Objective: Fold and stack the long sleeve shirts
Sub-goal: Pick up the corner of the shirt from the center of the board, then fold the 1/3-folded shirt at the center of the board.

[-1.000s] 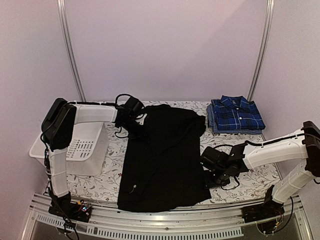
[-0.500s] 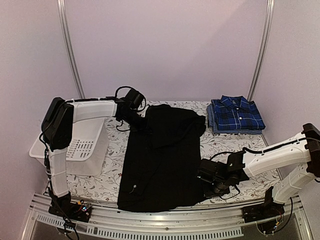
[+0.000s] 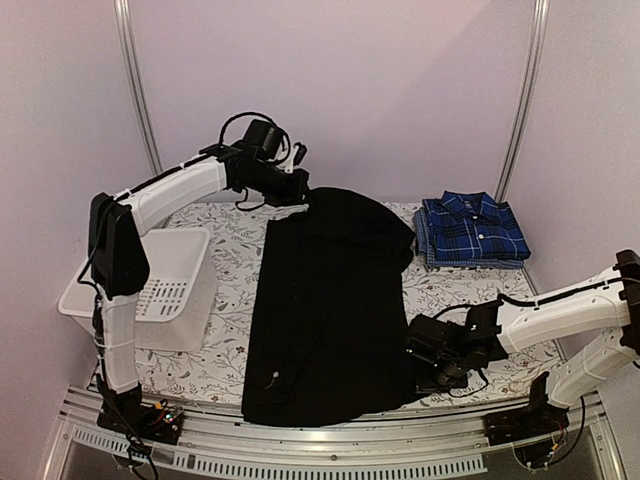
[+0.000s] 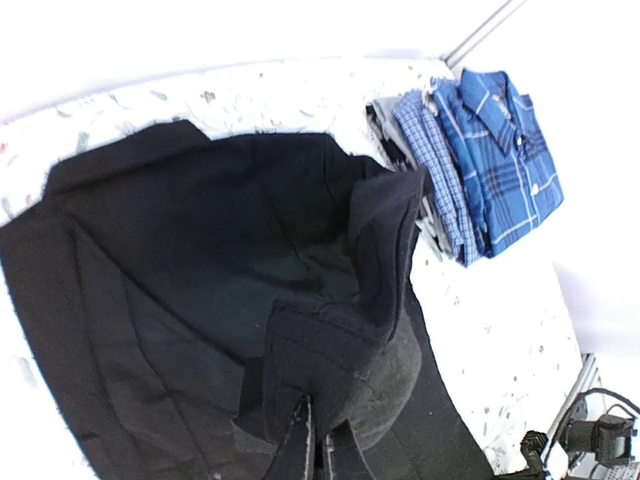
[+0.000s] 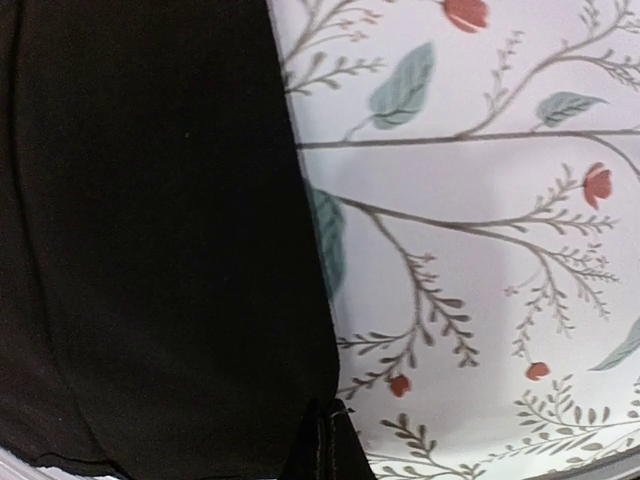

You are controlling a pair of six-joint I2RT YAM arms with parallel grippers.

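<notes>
plaid shirt folded at bench far right, black shirt spread mid-bench, unfolded: left tool clenched on its raised sleeve end, right tool clenched on its near right edge, so fold and stack pending.

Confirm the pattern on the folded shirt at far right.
Folded shirt is blue-and-navy plaid, clearest in the left wrist view.

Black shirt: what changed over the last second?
Left hand, shut on the far corner of the black shirt, rose and swung toward the back wall, lifting that end. Right hand, pinching the shirt's right edge, slid toward the near side. Plaid shirt and basket stayed put.
</notes>
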